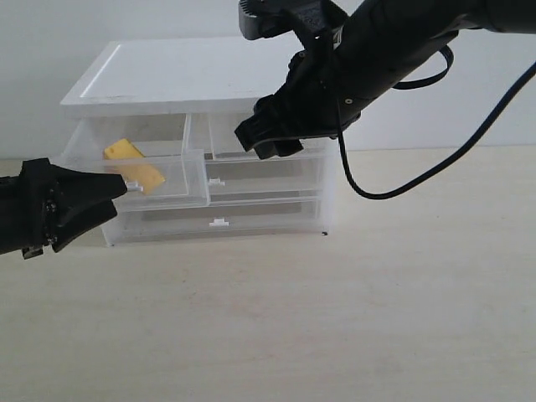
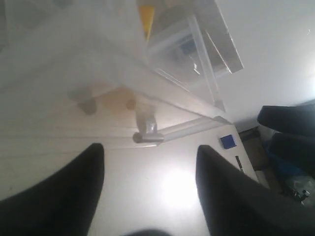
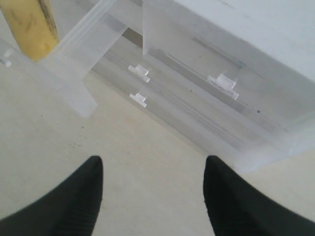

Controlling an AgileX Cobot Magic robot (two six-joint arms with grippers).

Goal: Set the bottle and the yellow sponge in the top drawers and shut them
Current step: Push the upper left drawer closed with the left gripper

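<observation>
Cabinet point(image 1: 167, 75) on bench point(image 1: 352, 318). Sponge point(image 1: 134, 167) in pulled-out left top drawer point(image 1: 188, 180); left claw point(image 1: 117, 188) before it, right claw point(image 1: 268, 144) before right drawer point(image 1: 222, 134).

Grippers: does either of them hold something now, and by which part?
Nothing is held. The left gripper and the right gripper both stand open and empty in front of the cabinet; the yellow sponge lies in the pulled-out top drawer.

Exterior: bright, diffuse, sharp; faint shadow under cabinet point(image 1: 167, 75), 10 o'clock | left wrist: hazy, top drawer point(image 2: 74, 59) blurred, glare on table point(image 2: 177, 189) | right wrist: even, fingertips point(image 3: 59, 201) soft
</observation>
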